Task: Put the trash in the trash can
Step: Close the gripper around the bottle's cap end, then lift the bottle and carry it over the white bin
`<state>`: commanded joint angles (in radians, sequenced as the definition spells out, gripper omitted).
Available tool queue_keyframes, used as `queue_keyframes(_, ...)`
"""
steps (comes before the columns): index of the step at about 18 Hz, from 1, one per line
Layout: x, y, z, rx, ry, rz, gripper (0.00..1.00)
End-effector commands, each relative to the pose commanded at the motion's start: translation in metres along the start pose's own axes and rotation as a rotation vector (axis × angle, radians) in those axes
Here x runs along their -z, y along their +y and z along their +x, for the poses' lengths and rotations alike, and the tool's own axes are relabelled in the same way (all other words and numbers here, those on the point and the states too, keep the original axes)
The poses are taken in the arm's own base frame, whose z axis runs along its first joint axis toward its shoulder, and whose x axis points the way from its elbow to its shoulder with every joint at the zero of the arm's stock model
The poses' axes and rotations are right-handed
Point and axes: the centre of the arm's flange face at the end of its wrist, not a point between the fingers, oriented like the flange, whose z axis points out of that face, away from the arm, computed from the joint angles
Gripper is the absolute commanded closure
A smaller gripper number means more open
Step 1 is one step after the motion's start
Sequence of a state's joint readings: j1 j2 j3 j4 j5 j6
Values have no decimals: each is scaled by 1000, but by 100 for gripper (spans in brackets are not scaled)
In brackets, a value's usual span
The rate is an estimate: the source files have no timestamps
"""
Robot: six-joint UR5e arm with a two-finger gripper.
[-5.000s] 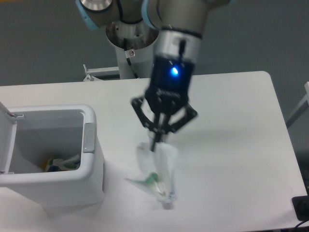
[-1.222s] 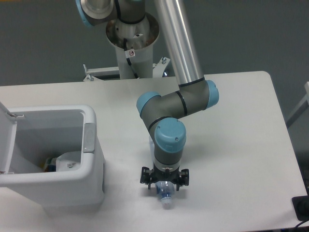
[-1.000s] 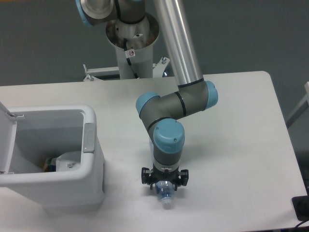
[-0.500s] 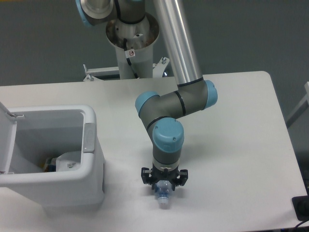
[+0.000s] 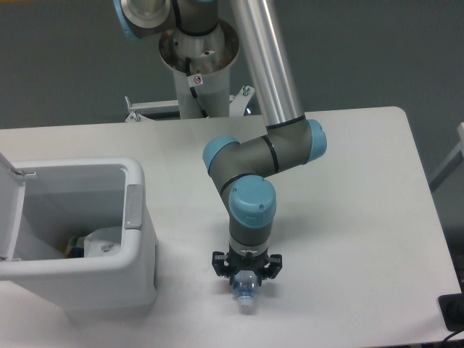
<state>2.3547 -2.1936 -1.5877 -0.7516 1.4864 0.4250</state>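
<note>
The clear plastic bottle with a bluish tint (image 5: 246, 293) lies on the white worktop (image 5: 348, 217) near its front edge, about midway along it. Only its upper body shows, with a small pale cap pointing toward the front edge; the rest is hidden under the arm's wrist. The black two-finger gripper (image 5: 246, 272) stands straight down over it, one finger on each side of the bottle's body, so that the bottle sits between them. The fingers look drawn in against the bottle, but the view from above does not show for certain whether they press on it, so I cannot tell if the grip is made.

Above the gripper rises the grey wrist with a light blue cap (image 5: 252, 205), then a second blue-capped joint and the long silver tube of the robot arm (image 5: 264, 61), which slants up out of the picture to the right of the pale round base (image 5: 199, 65) behind the worktop's rear edge.

The white boxy plastic bin with rounded corners (image 5: 80, 239) stands at the worktop's front left corner, well apart from the bottle. Its hinged white lid (image 5: 9, 217) is swung open to the left, and a grey latch tab (image 5: 133, 206) sits on the right rim. Inside, at the bottom, lies the crumpled white paper packet (image 5: 101, 243), with some coloured scraps beside it that are too small to make out.
</note>
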Motion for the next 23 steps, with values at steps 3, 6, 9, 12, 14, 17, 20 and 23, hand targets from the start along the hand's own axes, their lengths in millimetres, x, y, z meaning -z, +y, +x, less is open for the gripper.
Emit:
queue_keyframes(3,3,0,0,0,-2,4,41)
queue_keyframes(6,12,-4,0,-6,-5,19,41)
queue_keyframes(9,57,-19,-2,2,-8,119,41)
queue_keyframes(12,115,-36,-12,46,83,271,41)
queue_keyframes(14,161,-55,-22,114,110,370,41)
queue_keyframes(17,228,-83,-28,175,121,499,41)
queue_keyframes(20,318,-93,-9,223,119,632,41)
queue_keyframes(23,359,-85,15,188,122,685,41)
